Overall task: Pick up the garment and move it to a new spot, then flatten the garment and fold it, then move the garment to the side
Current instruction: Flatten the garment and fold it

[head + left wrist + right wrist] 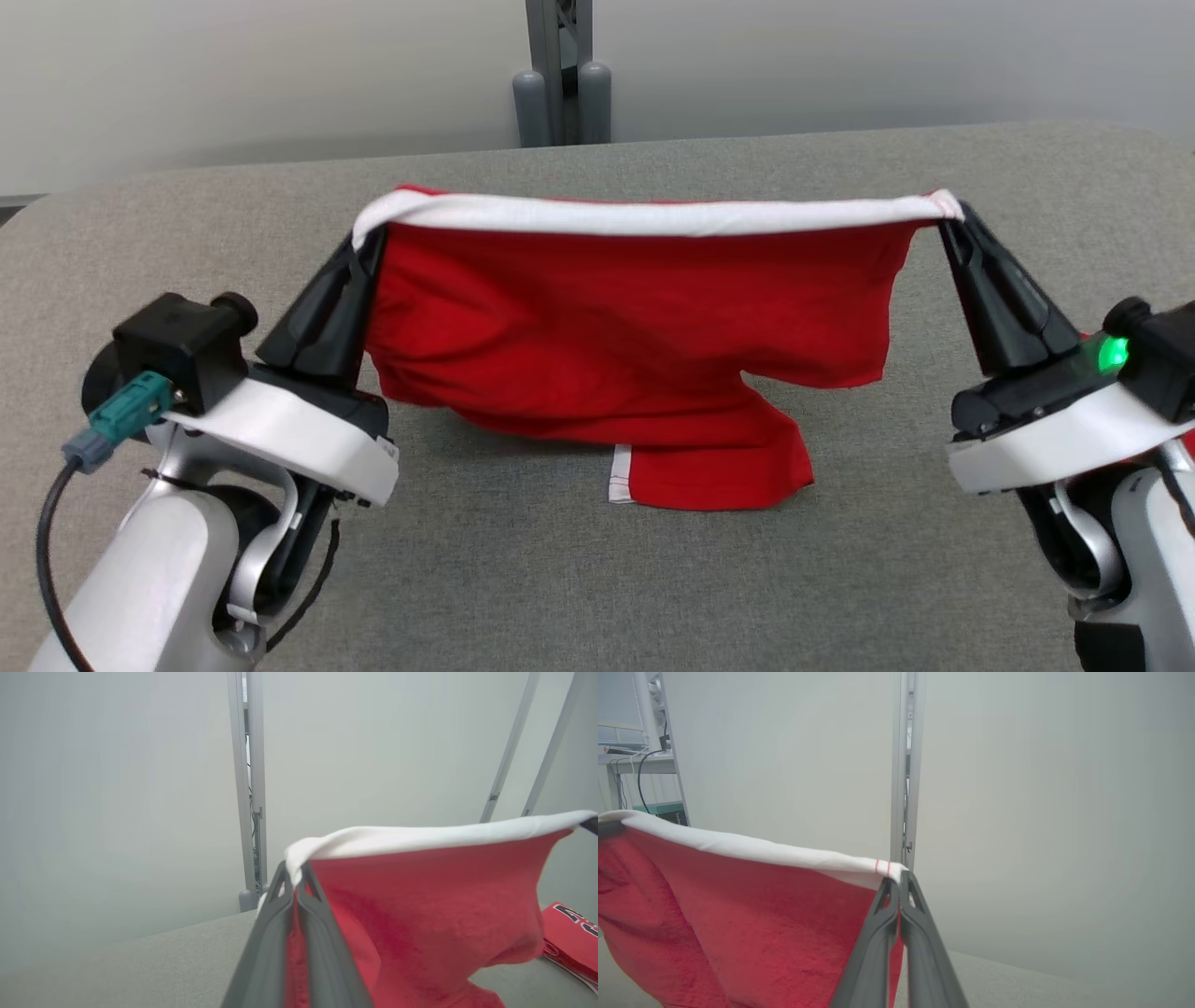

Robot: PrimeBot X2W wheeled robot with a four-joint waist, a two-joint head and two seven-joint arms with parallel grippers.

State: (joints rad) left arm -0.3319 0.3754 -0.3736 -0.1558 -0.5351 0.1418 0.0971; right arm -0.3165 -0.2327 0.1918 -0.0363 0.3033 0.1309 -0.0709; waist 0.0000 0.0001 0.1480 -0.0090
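Holding the red garment (635,336) stretched by its white band between the left end effector (369,241) and the right end effector (952,219), each clenched on one corner. The lower hem trails on the bench (560,579) below and between them. Judged stage: pick-up done; setting down elsewhere, flattening, folding and moving aside remain.

The garment (635,327) hangs between the left gripper (369,238) and the right gripper (952,213), its bottom on the table (523,597).
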